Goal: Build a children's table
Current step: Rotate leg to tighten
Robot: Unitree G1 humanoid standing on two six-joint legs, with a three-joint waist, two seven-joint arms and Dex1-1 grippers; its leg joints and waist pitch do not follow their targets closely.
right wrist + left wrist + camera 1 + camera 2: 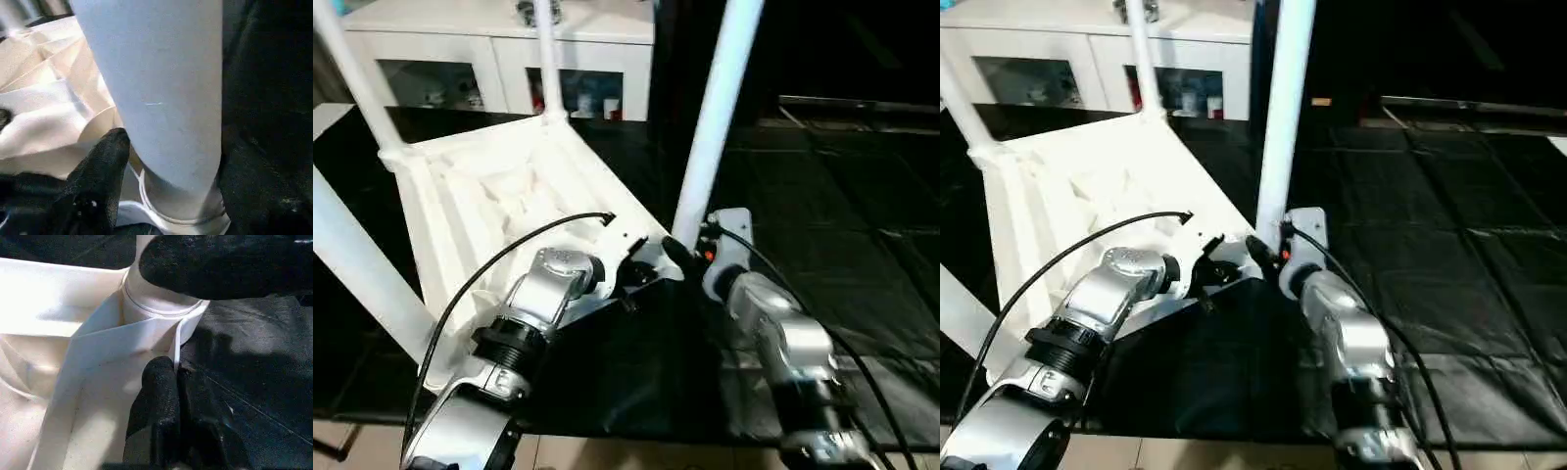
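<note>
The tabletop lies upside down, ribbed underside up, on a black mat that covers a work table; it is tilted, its near right corner toward the robot. Four legs stand in its corner sockets: one at the near right corner, one at the far right corner, one at the far left corner, and one at the near left corner.

The left gripper sits at the tabletop's near right corner, just beside the socket that holds the near right leg. Its jaws are closed, pinching the thin rim of the tabletop between its fingertips.

The right gripper is at the base of the same leg, on the mat side. In the right wrist view the leg rises between its jaws, with one black finger beside the leg and touching it near the socket collar; whether the jaws clamp the leg or merely stand around it cannot be told.

A white cabinet with glass doors stands beyond the far edge of the mat.
</note>
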